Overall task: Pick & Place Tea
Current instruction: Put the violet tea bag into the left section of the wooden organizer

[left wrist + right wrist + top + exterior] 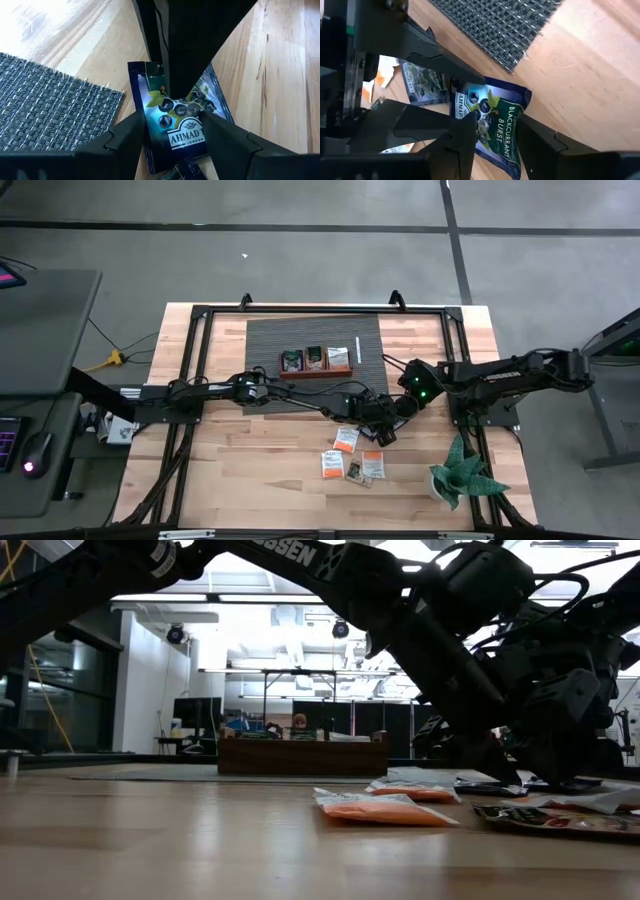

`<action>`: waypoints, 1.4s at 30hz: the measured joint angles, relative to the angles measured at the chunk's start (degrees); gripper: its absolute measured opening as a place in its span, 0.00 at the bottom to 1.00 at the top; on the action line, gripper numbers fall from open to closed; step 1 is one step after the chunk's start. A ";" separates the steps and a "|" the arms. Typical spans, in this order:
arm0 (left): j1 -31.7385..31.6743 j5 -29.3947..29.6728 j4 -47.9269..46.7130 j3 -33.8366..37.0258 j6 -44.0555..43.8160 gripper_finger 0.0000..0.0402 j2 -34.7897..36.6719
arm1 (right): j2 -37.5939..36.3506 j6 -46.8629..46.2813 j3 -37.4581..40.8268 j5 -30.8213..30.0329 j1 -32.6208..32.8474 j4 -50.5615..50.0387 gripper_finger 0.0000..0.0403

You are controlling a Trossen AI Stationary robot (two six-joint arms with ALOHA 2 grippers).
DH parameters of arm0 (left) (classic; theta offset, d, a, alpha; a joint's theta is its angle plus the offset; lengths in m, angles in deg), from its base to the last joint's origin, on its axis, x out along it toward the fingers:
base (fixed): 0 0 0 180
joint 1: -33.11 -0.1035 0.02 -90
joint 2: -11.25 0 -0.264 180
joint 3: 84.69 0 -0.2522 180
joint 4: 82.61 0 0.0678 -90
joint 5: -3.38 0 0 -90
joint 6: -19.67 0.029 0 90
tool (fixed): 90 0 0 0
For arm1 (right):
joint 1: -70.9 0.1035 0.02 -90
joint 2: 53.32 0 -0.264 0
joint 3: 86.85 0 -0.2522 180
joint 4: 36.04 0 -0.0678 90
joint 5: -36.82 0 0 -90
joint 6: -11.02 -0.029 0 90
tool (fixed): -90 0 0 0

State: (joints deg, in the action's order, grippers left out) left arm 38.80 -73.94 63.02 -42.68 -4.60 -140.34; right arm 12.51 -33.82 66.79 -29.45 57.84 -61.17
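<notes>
A dark blue tea sachet (175,125) (497,125) lies on the wood just past the mat's corner. My left gripper (172,132) (378,420) reaches in from the table's left, open, fingers slanting down over the sachet's lettered end. My right gripper (495,132) (393,416) comes from the right, open, fingers over the sachet's green-labelled end. Each pair of fingers hides the sachet's side edges. A second dark sachet (425,82) lies flat beside it, under the left gripper. My left gripper stands with its fingers (130,135) over the lettered end (186,136) of the blue sachet, slanting down from the table's left; I cannot tell whether the tips touch it. My right gripper stands likewise over the green end (505,117), slanting down from the right; whether it touches cannot be told.
Several orange-and-white sachets (346,439) (385,808) lie on the wood nearer the front edge. The brown wooden tray (316,374) (300,755) with sachets in it stands on the grey woven mat (270,340). A potted plant (460,475) stands at the front right.
</notes>
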 joint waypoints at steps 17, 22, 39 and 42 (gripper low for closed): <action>-0.02 -0.41 -0.11 0.00 1.43 0.49 0.00 | 0.13 2.25 0.28 -1.33 0.00 -0.76 0.02; -0.13 -1.57 -0.97 0.00 2.52 0.49 1.17 | 0.06 2.89 0.31 -0.92 -0.02 -0.77 0.01; -3.38 -1.90 -14.46 0.07 10.11 0.49 13.24 | -1.67 15.76 -13.93 -10.68 0.07 -22.62 0.00; -3.92 -5.18 -15.84 0.39 11.03 0.49 14.66 | -1.69 20.43 -18.99 -13.49 0.07 -28.54 0.00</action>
State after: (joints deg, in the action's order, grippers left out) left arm 34.88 -79.12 47.18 -42.28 6.43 -125.68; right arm 10.82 -13.39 47.80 -42.94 57.90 -89.71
